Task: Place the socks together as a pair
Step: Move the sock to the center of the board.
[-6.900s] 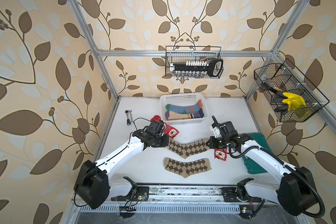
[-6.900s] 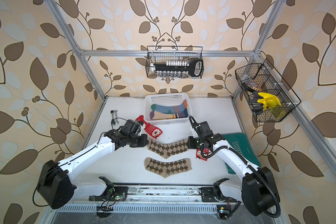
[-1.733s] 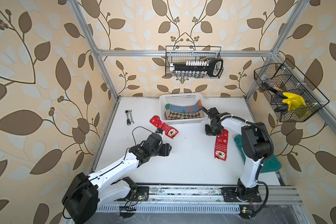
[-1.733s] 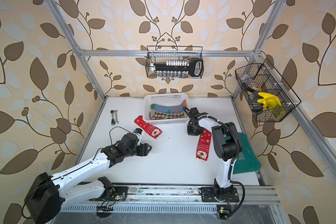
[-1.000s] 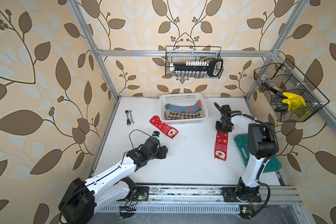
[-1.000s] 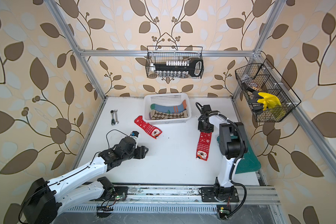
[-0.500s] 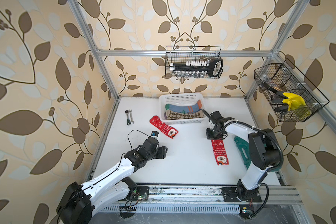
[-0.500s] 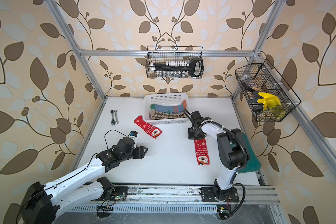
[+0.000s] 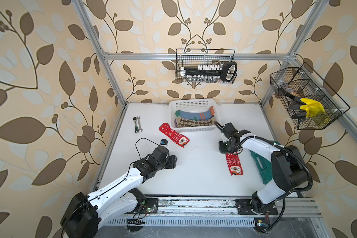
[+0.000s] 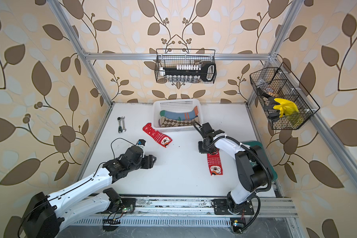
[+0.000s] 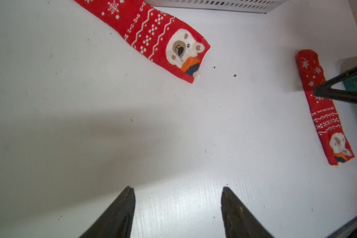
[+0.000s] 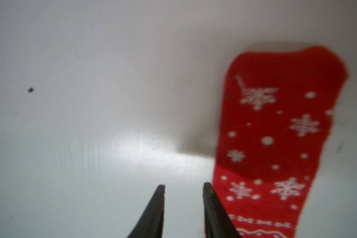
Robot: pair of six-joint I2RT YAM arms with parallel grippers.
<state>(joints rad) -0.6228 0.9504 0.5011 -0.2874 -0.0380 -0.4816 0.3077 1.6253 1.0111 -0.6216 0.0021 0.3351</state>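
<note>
Two red Christmas socks lie flat and apart on the white table. One sock (image 9: 174, 135) (image 11: 153, 37) lies just in front of the white basket (image 9: 191, 102). The other sock (image 9: 234, 163) (image 12: 276, 134) lies at the right, and my right gripper (image 12: 183, 186) (image 9: 227, 150) hovers at its toe end. That gripper stands slightly open with only bare table between its fingers, the sock beside one finger. My left gripper (image 11: 177, 189) (image 9: 174, 161) is open and empty over the table's left middle. A blue-grey sock (image 9: 194, 115) and brown argyle socks (image 9: 194, 123) lie in the basket.
A small wrench (image 9: 137, 124) lies at the back left. A dark green cloth bag (image 9: 262, 167) lies under the right arm at the right edge. Two black wire baskets (image 9: 206, 68) (image 9: 305, 99) hang on the walls.
The right gripper dragged the right red sock's toe end leftward, then opened and let it go. The left arm has moved a little and lower, and its gripper has opened.
</note>
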